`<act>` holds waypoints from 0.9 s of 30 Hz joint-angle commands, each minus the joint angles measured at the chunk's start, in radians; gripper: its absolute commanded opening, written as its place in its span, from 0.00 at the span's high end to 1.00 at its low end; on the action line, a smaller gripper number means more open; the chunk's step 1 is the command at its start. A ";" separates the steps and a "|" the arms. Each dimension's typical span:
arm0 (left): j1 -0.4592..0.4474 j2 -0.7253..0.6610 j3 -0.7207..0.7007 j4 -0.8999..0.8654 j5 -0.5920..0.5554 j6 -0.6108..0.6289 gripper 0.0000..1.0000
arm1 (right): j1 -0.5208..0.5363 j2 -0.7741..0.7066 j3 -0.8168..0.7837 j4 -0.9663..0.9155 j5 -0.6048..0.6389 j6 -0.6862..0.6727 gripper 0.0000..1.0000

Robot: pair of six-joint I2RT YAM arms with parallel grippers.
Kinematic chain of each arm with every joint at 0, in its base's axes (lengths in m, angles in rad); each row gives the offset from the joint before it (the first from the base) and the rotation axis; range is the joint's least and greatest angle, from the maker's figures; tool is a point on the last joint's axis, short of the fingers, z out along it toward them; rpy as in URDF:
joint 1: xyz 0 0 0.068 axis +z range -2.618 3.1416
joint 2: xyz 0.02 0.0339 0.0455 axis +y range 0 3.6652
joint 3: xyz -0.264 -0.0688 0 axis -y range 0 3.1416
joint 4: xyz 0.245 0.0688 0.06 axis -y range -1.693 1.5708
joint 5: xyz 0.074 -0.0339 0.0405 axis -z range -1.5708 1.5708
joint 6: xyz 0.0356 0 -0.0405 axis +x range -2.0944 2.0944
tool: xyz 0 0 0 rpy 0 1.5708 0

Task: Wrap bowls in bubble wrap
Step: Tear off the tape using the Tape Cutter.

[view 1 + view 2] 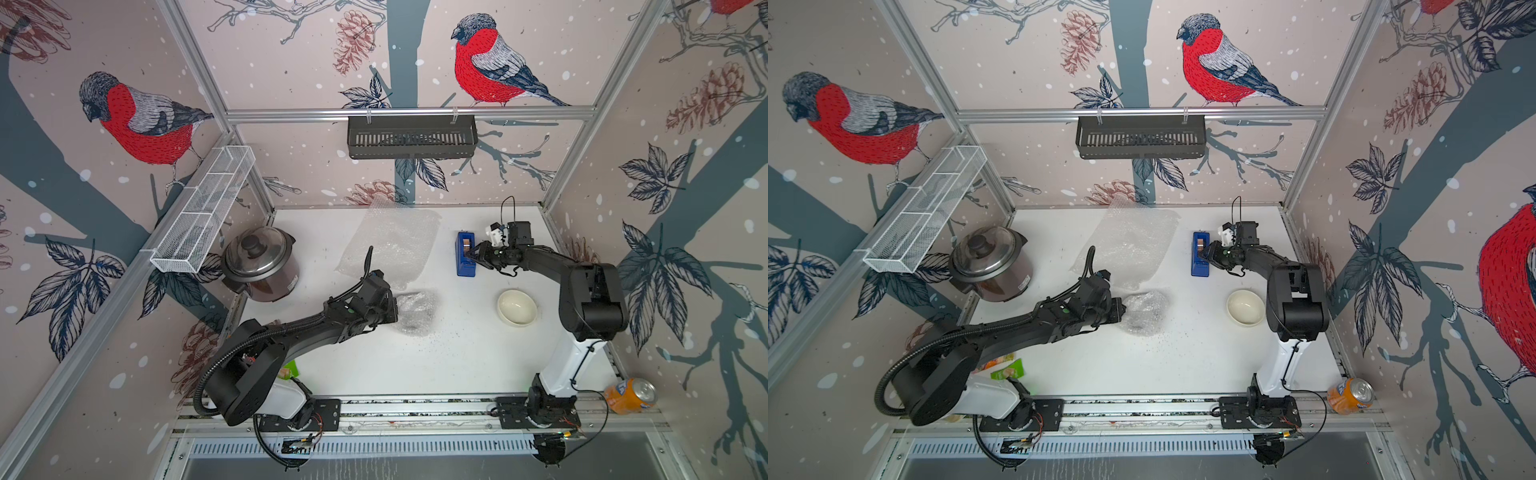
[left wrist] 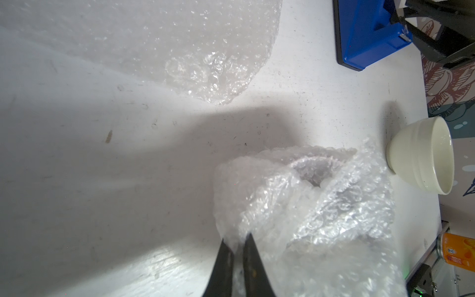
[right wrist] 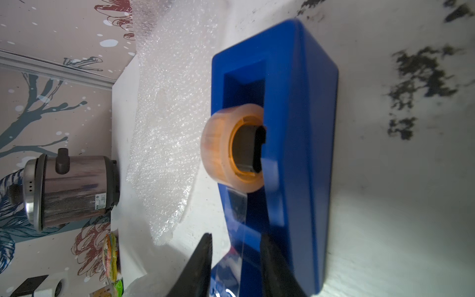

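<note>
Two pieces of bubble wrap lie on the white table [image 1: 415,374] (take the far wall as 12 o'clock and the arm bases as 6). Near the middle sits the crumpled bundle [image 1: 417,313], lumpy and about as wide as it is long, so it shows no clear long axis. Its gathered edge points toward 9 o'clock, where the left gripper [image 1: 397,309] is clenched on it, and the left wrist view shows the two fingers [image 2: 253,259] nipping a fold of the plastic. A greyish hollow shows inside the bundle, but what it holds cannot be made out. The flat sheet [image 1: 390,241] lies spread out toward 11 and 12 o'clock, its long axis running from about 1 o'clock at the far wall down toward 7. The cream bowl [image 1: 517,307] stands upright at 3 o'clock, mouth up, unwrapped and well apart from the bundle. At 1 o'clock the blue tape dispenser [image 1: 465,253] lies lengthwise along the 12-to-6 line. The right gripper [image 3: 235,246] is at its 6 o'clock end, jaws apart on either side of the clear tape strip [image 3: 236,205]. A steel cooker [image 1: 259,264] stands between 9 and 10 o'clock.
</note>
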 commanded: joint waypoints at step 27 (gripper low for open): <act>-0.002 0.025 -0.004 0.064 0.000 -0.013 1.00 | -0.015 0.032 0.014 0.042 -0.059 0.028 0.94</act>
